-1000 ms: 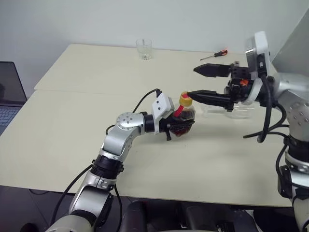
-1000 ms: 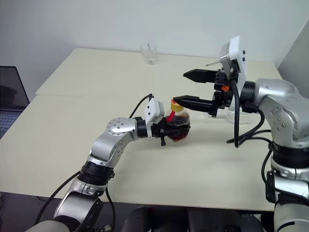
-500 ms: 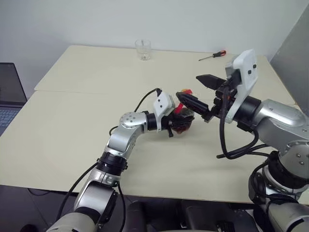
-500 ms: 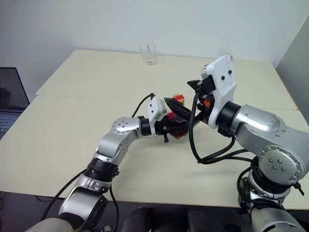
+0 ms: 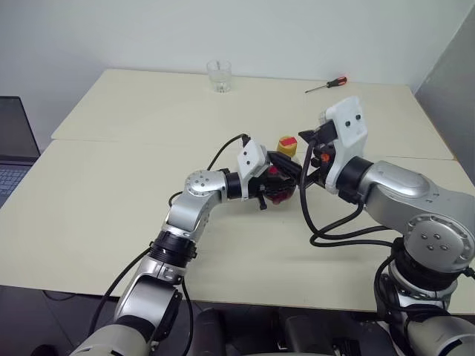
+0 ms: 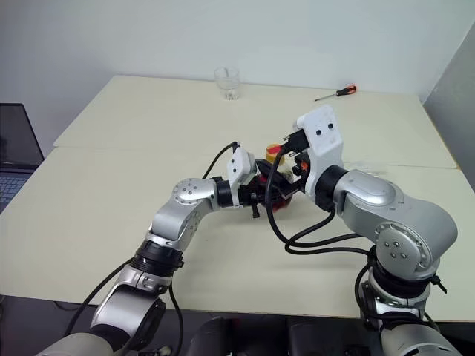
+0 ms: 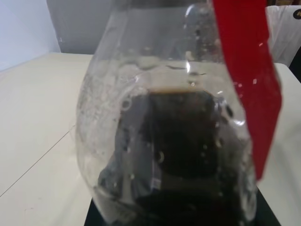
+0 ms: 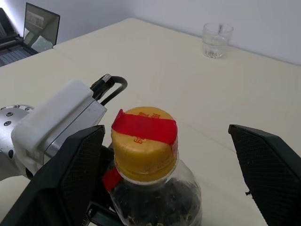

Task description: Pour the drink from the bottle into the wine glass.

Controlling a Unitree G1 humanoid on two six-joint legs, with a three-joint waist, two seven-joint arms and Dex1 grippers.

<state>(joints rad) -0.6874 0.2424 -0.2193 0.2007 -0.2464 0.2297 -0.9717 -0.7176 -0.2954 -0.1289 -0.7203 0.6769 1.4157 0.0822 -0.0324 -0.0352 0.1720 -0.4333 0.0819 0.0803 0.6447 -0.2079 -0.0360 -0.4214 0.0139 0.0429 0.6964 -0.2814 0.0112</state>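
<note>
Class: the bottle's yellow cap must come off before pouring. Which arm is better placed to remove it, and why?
The right. Its claw stands open with a finger on each side of the yellow cap, while the left claw is shut on the bottle, steadying it.

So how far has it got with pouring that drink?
Early days. Done: the left gripper is shut on the bottle, holding it upright. In hand: the right gripper sits open on either side of the yellow cap, apparently about to unscrew it. Left: removing the cap and pouring; the dark drink is inside.
</note>
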